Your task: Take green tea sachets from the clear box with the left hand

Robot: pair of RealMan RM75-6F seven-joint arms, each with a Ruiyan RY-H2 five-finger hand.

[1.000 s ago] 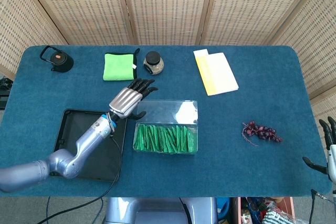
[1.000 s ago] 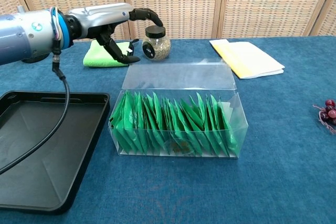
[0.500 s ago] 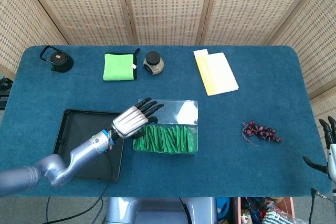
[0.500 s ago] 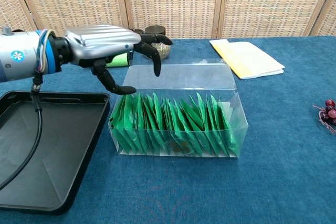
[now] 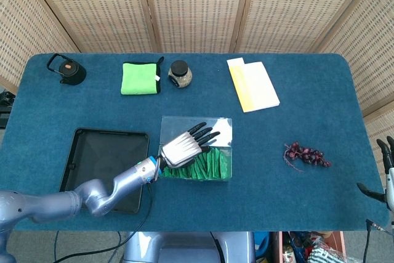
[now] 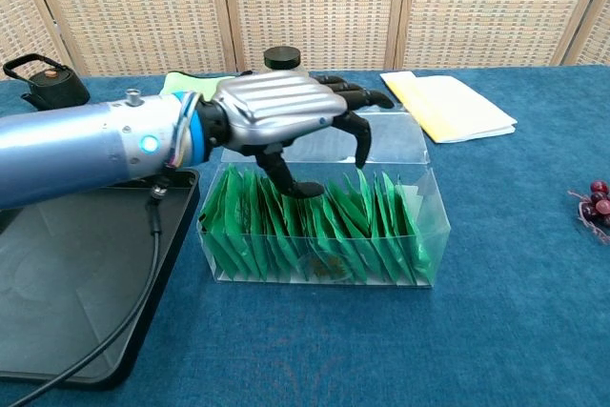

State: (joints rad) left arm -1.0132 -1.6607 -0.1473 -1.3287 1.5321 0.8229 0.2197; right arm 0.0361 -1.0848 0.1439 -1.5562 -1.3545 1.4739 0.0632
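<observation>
The clear box (image 5: 228, 152) (image 6: 437, 205) stands mid-table, packed with a row of upright green tea sachets (image 5: 210, 164) (image 6: 376, 224). Its clear lid (image 6: 396, 138) is folded back behind it. My left hand (image 5: 184, 146) (image 6: 282, 114) hovers open over the left half of the box, palm down and fingers spread toward the right. Its thumb points down, close to the sachet tops; whether it touches them I cannot tell. It holds nothing. My right hand (image 5: 387, 173) shows only at the far right edge of the head view, fingers apart and empty.
A black tray (image 5: 92, 155) (image 6: 67, 283) lies just left of the box. Along the far edge sit a black kettle (image 5: 66, 69) (image 6: 42, 86), a green cloth (image 5: 140, 78), a small jar (image 5: 180, 73) (image 6: 282, 56) and a yellow-white booklet (image 5: 252, 84) (image 6: 448, 107). Grapes (image 5: 306, 154) (image 6: 597, 203) lie right.
My left hand has swung from behind the box's left corner to over the sachets, coming nearer and lower. The right hand has stayed put.
</observation>
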